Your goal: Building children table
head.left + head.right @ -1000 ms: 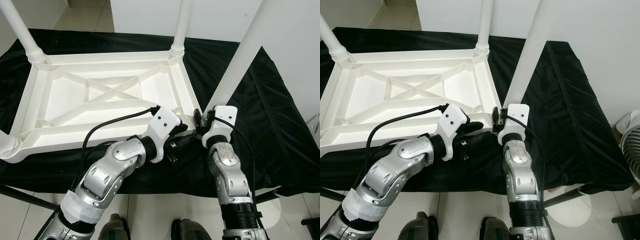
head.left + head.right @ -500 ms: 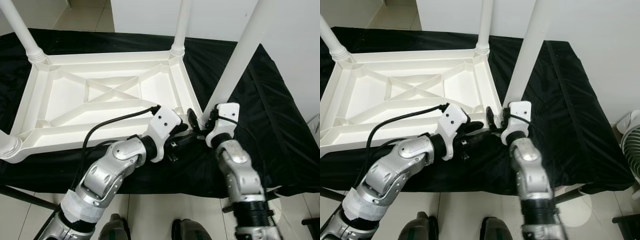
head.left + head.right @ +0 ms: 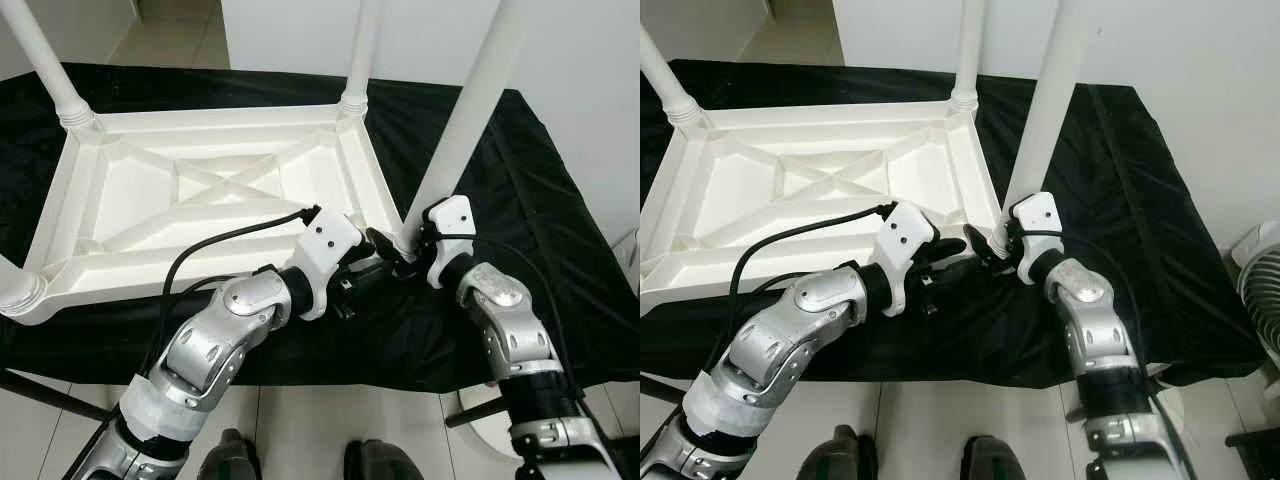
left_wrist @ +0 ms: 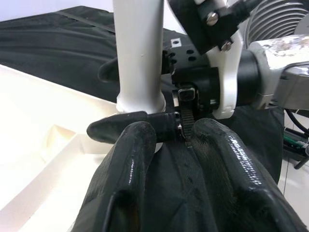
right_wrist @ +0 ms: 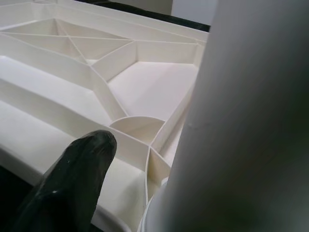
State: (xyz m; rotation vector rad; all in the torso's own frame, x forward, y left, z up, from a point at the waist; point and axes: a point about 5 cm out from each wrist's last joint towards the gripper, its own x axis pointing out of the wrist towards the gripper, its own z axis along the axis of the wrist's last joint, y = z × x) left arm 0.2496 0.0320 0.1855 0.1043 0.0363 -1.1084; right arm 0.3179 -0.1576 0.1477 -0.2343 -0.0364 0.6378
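Observation:
A white children's table (image 3: 215, 190) lies upside down on a black cloth (image 3: 530, 210). Three legs stand in its far left (image 3: 45, 65), far right (image 3: 360, 50) and near left (image 3: 15, 290) corners. My right gripper (image 3: 395, 255) is open around the base of a fourth white leg (image 3: 465, 120), nearly upright at the near right corner socket (image 5: 137, 128). In the left wrist view one black finger (image 4: 125, 128) wraps that leg (image 4: 140, 53) at its base. My left gripper (image 3: 362, 270) is held above the cloth just before that corner, slightly open with nothing between its fingers (image 4: 130, 159).
A white wall rises behind the cloth-covered stand. A white fan (image 3: 1260, 280) stands on the floor at the right. The stand's front edge runs just under my forearms, with tiled floor and my feet (image 3: 230, 455) below.
My right elbow has swung out to the right, and the fourth leg has tipped more upright, its base closer to the near right corner. The left arm has barely moved.

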